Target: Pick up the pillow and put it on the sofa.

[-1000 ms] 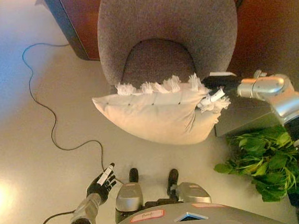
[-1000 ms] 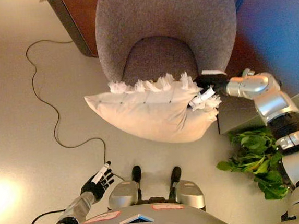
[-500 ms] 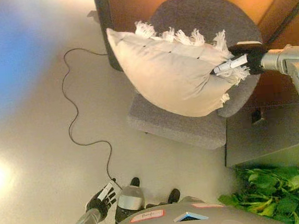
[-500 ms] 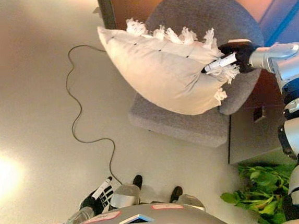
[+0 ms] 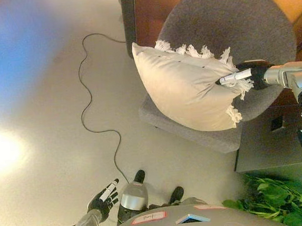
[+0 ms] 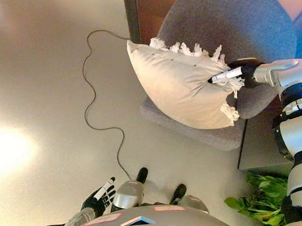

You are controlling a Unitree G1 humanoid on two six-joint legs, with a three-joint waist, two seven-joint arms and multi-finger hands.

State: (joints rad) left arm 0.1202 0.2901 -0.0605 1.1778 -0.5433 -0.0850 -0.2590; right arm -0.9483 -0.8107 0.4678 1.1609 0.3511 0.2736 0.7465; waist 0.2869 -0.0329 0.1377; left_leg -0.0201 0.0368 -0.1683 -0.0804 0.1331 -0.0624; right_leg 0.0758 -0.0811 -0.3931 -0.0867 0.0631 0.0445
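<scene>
A cream pillow (image 5: 189, 91) with white tassels along its top and right edges hangs over the grey upholstered chair (image 5: 238, 26), covering much of its seat (image 5: 206, 134). My right hand (image 5: 245, 76) comes in from the right and is shut on the pillow's right tasselled corner, holding it up. It also shows in the right eye view (image 6: 237, 73). My left hand (image 5: 102, 195) is open and empty, low at the bottom left above the floor, far from the pillow.
A dark wooden cabinet (image 5: 147, 7) stands behind the chair. A grey low box (image 5: 273, 144) sits right of the chair, with a green leafy plant (image 5: 286, 201) below it. A thin black cord (image 5: 94, 102) snakes over the pale floor at left.
The camera has shifted between the frames. My right hand still holds the pillow's corner; the pillow now hangs lower against the chair's seat and back than half a second ago.
</scene>
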